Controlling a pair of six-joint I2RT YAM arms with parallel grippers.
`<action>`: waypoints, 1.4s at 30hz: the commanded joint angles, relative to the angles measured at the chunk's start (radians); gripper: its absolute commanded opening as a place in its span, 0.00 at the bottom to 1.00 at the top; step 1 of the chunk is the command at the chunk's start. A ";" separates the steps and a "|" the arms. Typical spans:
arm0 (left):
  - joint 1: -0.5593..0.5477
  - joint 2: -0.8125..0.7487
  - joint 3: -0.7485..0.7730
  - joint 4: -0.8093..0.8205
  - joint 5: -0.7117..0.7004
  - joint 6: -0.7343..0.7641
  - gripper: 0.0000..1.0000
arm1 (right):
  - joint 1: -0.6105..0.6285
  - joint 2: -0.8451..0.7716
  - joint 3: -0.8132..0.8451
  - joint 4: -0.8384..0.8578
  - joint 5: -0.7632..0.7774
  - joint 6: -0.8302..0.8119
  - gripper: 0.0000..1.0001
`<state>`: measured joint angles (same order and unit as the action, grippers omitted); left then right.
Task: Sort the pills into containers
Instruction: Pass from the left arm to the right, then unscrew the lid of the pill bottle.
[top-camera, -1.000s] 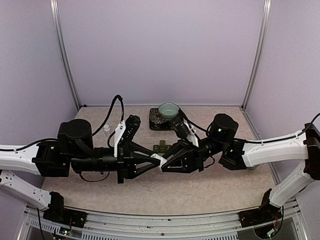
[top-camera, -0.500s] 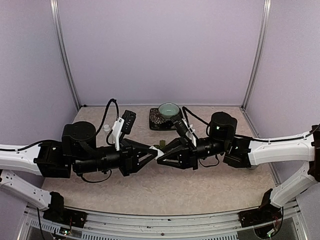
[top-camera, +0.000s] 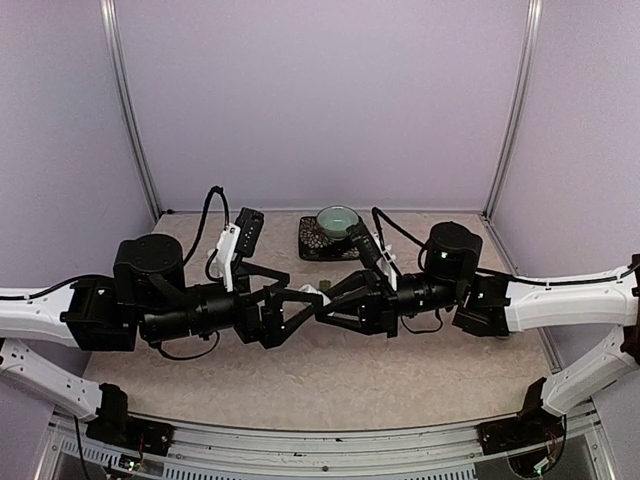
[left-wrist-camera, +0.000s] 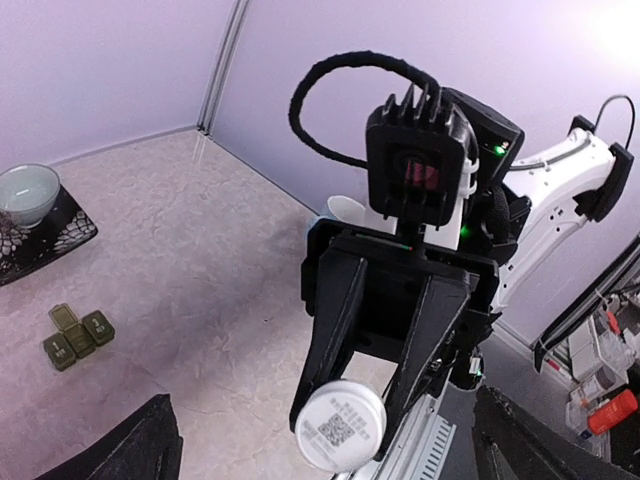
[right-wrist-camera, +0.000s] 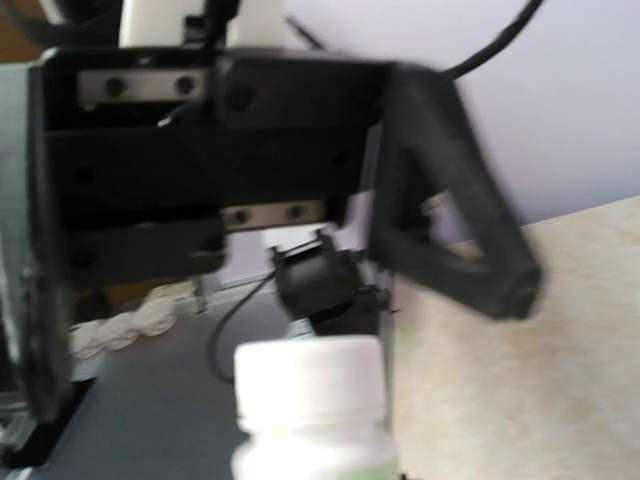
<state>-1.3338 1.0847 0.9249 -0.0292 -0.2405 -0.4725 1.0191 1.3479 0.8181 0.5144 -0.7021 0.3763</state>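
A white pill bottle (top-camera: 316, 293) hangs above the middle of the table. My right gripper (top-camera: 324, 299) is shut on its body, as the left wrist view shows (left-wrist-camera: 345, 410). The bottle's end with a printed code (left-wrist-camera: 340, 428) faces my left gripper (top-camera: 308, 298), whose fingers (left-wrist-camera: 150, 445) stand wide open on either side of it without touching. In the right wrist view the bottle's cap (right-wrist-camera: 310, 375) points at the left gripper's open jaws. The containers (left-wrist-camera: 78, 334), a dark green T-shaped group of four, lie on the table below. No pills show.
A teal bowl (top-camera: 337, 219) sits on a dark patterned tray (top-camera: 313, 240) at the back of the table. Both arms stretch in low from the sides and meet at the centre. Metal frame posts stand at the back corners.
My left gripper has opened and let go of the bottle's end. The right gripper keeps its hold. Both grippers have shifted slightly toward the back of the table.
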 joint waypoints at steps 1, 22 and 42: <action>0.004 -0.007 0.028 0.042 0.073 0.173 0.99 | 0.027 0.033 -0.004 0.087 -0.100 0.069 0.17; 0.073 -0.135 -0.087 0.125 0.508 0.362 0.62 | 0.027 0.108 -0.024 0.509 -0.359 0.444 0.19; 0.108 -0.057 -0.036 0.109 0.605 0.420 0.42 | 0.052 0.172 0.023 0.521 -0.390 0.477 0.19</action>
<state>-1.2346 1.0298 0.8543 0.0738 0.3405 -0.0708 1.0599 1.5105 0.8085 1.0027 -1.0702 0.8440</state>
